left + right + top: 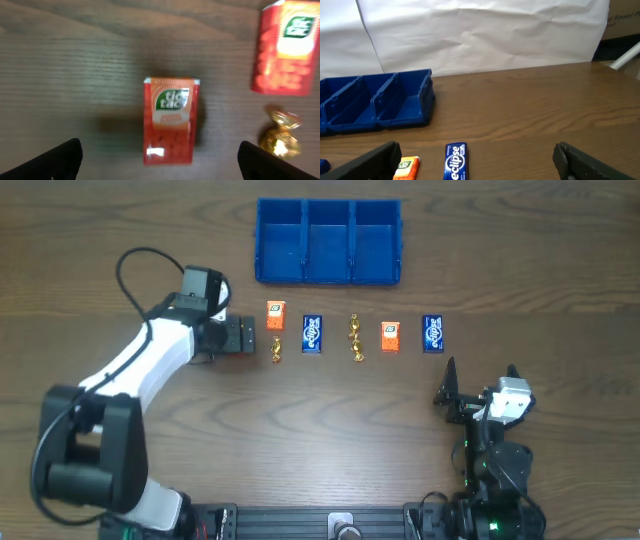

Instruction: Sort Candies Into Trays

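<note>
Left gripper (159,150) hangs over the wooden table (560,270) with its fingers spread wide, holding nothing. Between the two fingertips, in the left wrist view, an orange candy box (170,120) lies flat on the wood, touching neither finger. Off to one side lie a second orange box (285,47) and a gold-wrapped candy (282,135), close together. In the top view this gripper (240,338) sits at the left end of a row of candies: a left-end orange box (275,317) with a gold candy (276,348) just beside it, a blue pack (313,333), more gold pieces (355,338), a right orange box (390,337) and a far blue pack (432,333). Beyond the row stands the blue three-compartment tray (328,280). Right gripper (478,383) is also wide open and holding nothing, near its own base and well apart from the row.
</note>
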